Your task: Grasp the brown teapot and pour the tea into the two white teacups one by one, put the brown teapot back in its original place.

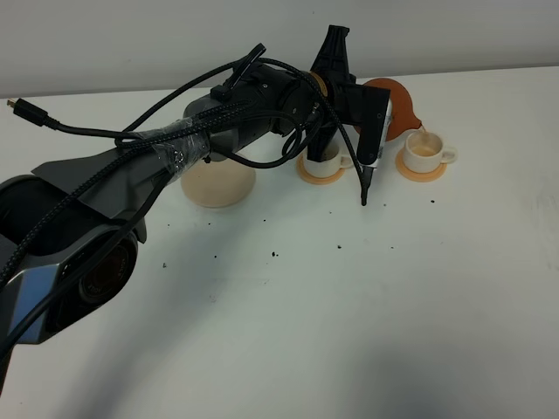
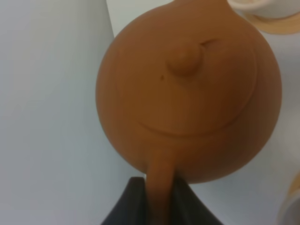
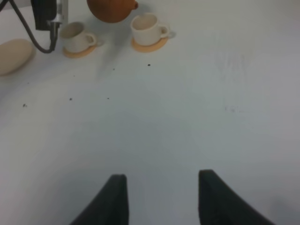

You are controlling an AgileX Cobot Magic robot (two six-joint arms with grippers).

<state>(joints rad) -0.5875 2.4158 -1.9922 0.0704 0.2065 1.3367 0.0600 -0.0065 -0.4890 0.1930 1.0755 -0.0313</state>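
Note:
My left gripper (image 1: 376, 98) is shut on the loop handle of the brown teapot (image 1: 400, 106) and holds it tilted in the air, spout down over the right white teacup (image 1: 426, 151). That cup holds pale brownish liquid; I cannot make out a stream. The left white teacup (image 1: 325, 157) is partly hidden behind the gripper. In the left wrist view the teapot (image 2: 187, 93) fills the frame, its handle between the fingers of the gripper (image 2: 159, 190). The cream-beige saucer (image 1: 218, 183) is bare. My right gripper (image 3: 161, 190) is open and empty, far from the teapot (image 3: 111, 10) and the cups (image 3: 147, 28).
Each cup stands on an orange coaster (image 1: 419, 172). Small dark crumbs (image 1: 275, 254) dot the white table. The left arm's body and cables (image 1: 175, 148) stretch over the left half of the table. A white wall lies behind the table's back edge.

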